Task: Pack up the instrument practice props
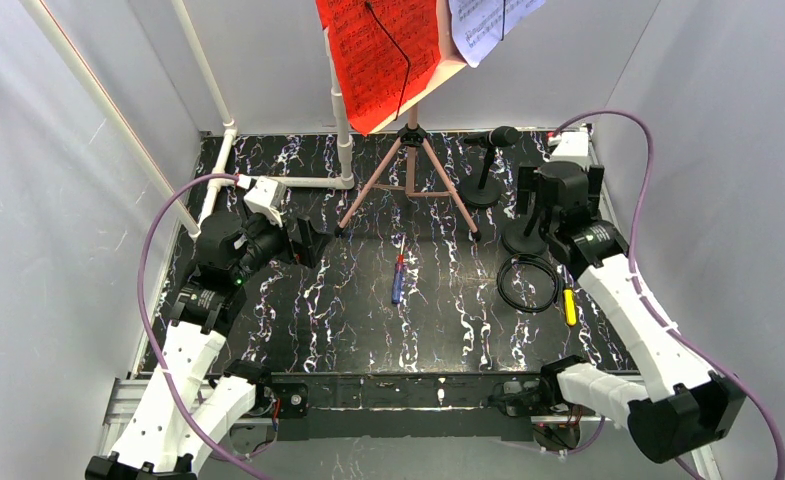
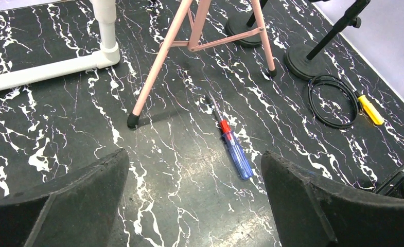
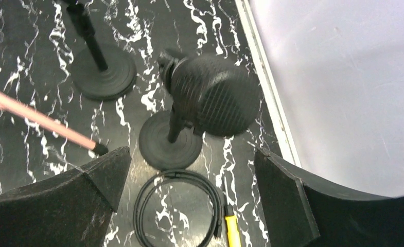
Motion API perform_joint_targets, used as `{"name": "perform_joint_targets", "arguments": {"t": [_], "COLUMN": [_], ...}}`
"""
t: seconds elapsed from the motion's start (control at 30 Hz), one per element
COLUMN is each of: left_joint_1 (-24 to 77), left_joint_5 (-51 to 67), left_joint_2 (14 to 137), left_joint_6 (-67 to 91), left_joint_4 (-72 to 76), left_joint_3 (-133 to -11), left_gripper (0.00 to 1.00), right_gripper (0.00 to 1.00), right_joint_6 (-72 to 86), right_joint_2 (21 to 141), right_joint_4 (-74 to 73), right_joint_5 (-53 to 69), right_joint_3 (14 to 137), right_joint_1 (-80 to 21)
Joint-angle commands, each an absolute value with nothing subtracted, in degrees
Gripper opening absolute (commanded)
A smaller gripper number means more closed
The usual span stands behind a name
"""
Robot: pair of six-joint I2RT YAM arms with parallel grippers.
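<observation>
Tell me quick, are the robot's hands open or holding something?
Left gripper: open, holding nothing.
Right gripper: open, holding nothing, above a microphone.

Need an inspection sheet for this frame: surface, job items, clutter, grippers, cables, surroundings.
Surface: black tabletop, white-veined.
Job's things: pink rack standing on its tripod, red sheet and white sheet on it; far microphone and near microphone upright on round bases.
Clutter: blue-handled screwdriver mid-table; yellow-handled tool beside the coil.
Grippers: left gripper open, empty, above the table; right gripper open, empty, over the near microphone.
Cables: coiled black cable by the near microphone's base; purple arm cables loop off both arms.
Surroundings: white pipe frame far left; pale walls around.
</observation>
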State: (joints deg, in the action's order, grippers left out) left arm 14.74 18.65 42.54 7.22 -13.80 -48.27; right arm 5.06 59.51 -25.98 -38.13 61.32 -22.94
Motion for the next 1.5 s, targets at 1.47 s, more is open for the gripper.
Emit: {"name": "perform_joint_targets", "arguments": {"t": [1.47], "left_joint_1": [15.1], "left_joint_5": [29.3], "left_joint_2": [42.5], "left_joint_6": [5.1], "left_joint_4": [-10.3], "left_joint_3": [-46.8], "left_gripper": [0.98], "right_gripper": [0.69], "right_joint_6": [0.8], "right_joint_2": [68.2], "right_joint_4": [12.5], "right_joint_5": [-14.8], "right_joint_3": [46.5], "right_joint_1": [-6.4]}}
